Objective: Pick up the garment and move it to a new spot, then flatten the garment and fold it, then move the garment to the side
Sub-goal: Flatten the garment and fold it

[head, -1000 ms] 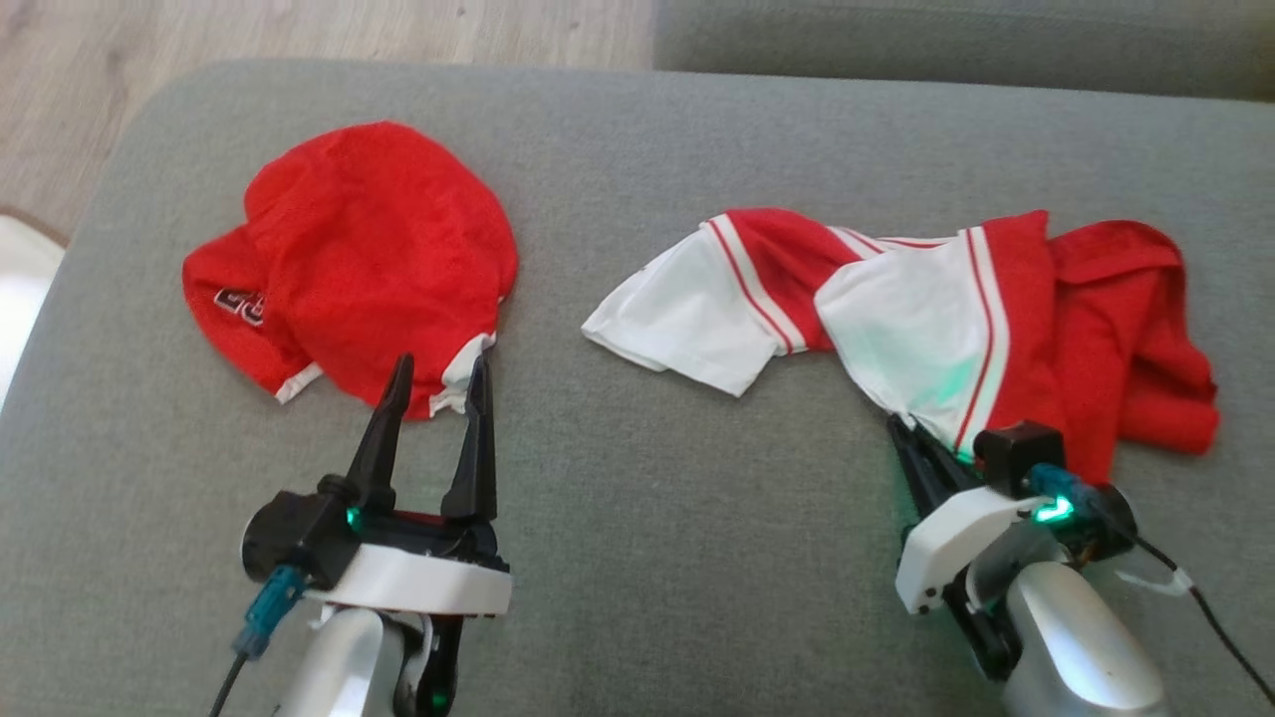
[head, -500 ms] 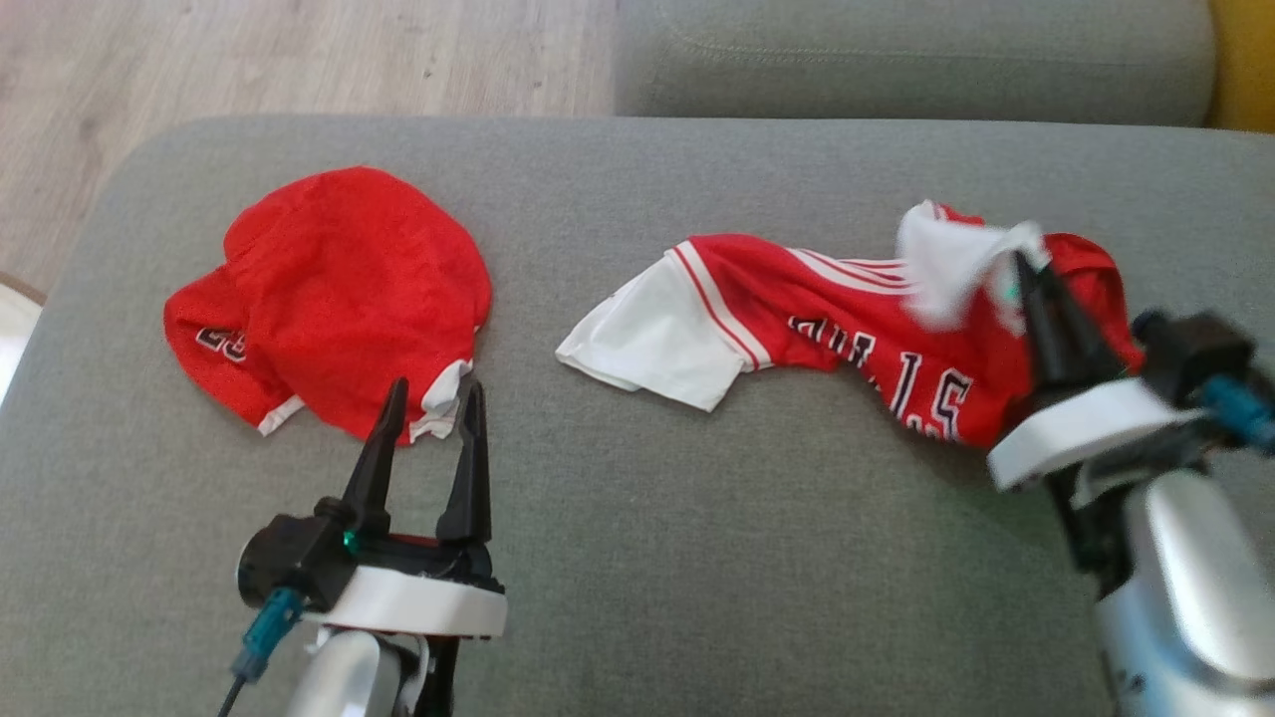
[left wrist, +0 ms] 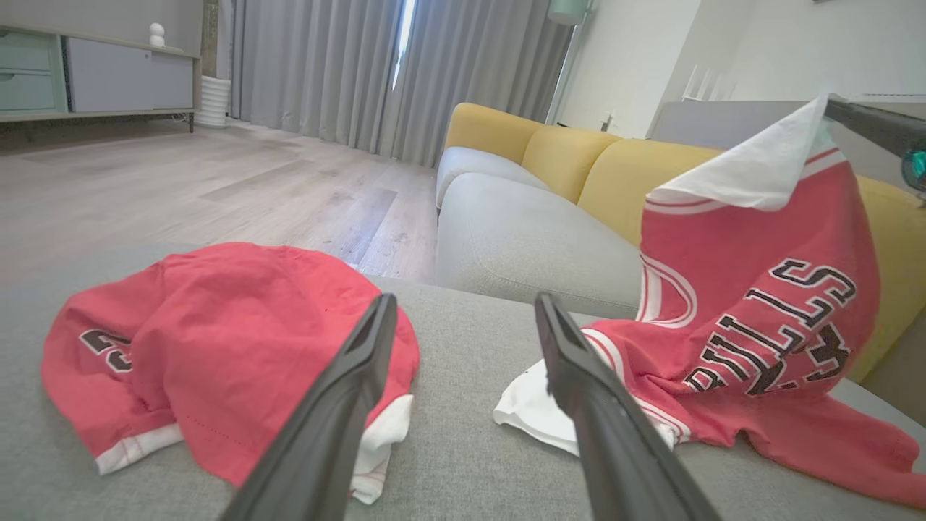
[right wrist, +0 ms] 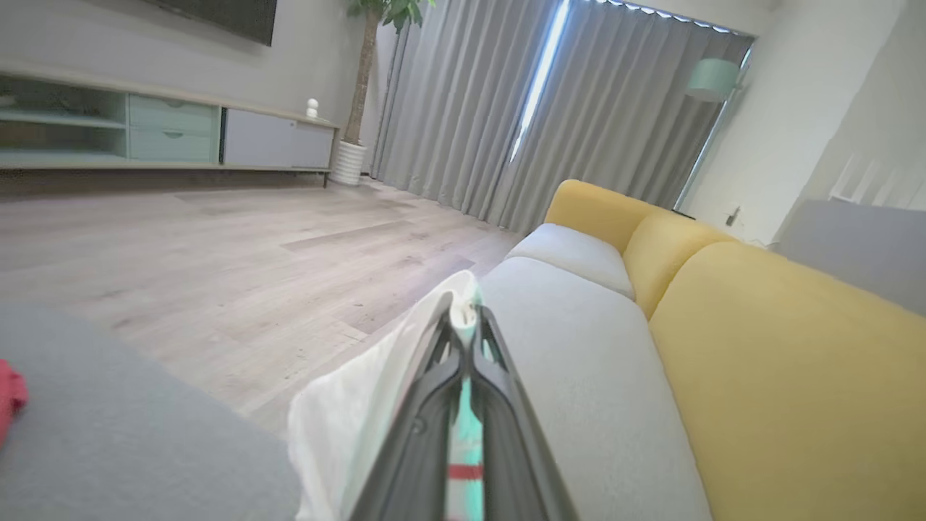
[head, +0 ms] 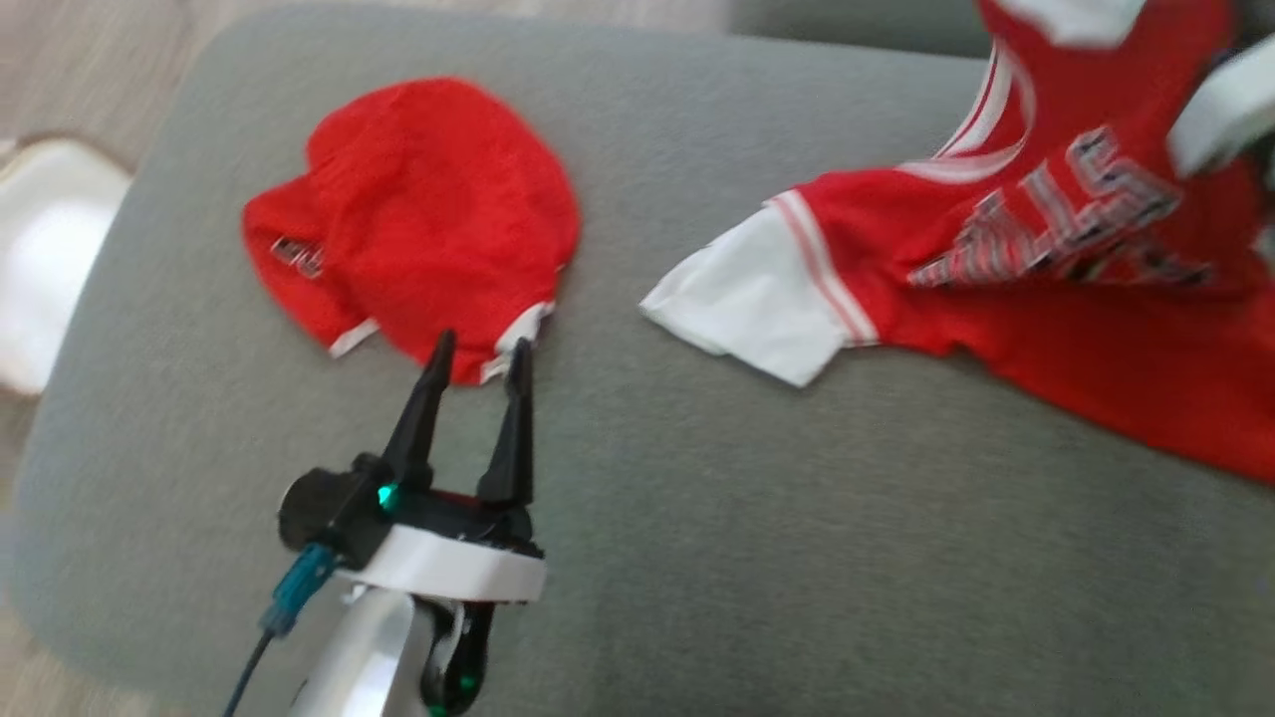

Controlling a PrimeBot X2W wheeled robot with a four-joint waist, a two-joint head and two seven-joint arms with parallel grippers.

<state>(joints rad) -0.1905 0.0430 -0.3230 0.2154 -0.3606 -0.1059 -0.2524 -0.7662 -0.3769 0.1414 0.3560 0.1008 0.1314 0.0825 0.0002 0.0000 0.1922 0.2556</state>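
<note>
The garment (head: 1046, 249) is a red jersey with white sleeves and dark lettering. Its upper part hangs lifted at the right while its lower part and one white sleeve trail on the grey cushion (head: 697, 558). In the right wrist view my right gripper (right wrist: 463, 315) is shut on a white sleeve edge (right wrist: 347, 434) of the garment. The left wrist view shows the raised garment (left wrist: 752, 289) with that gripper's dark finger (left wrist: 875, 126) at its top corner. My left gripper (head: 481, 346) stands open and holds nothing, its tips (left wrist: 464, 300) at the near edge of a second red garment.
The second red garment (head: 428, 219) with white trim lies crumpled on the cushion's left part (left wrist: 217, 340). A yellow sofa (left wrist: 557, 155) with pale seat cushions stands beyond, over wooden floor (right wrist: 217, 239). A white object (head: 40, 259) sits past the cushion's left edge.
My right gripper has raised the jersey's sleeve up and away, unfolding the jersey so its lettering shows. The head camera has shifted. The left gripper stays open by the second garment.
</note>
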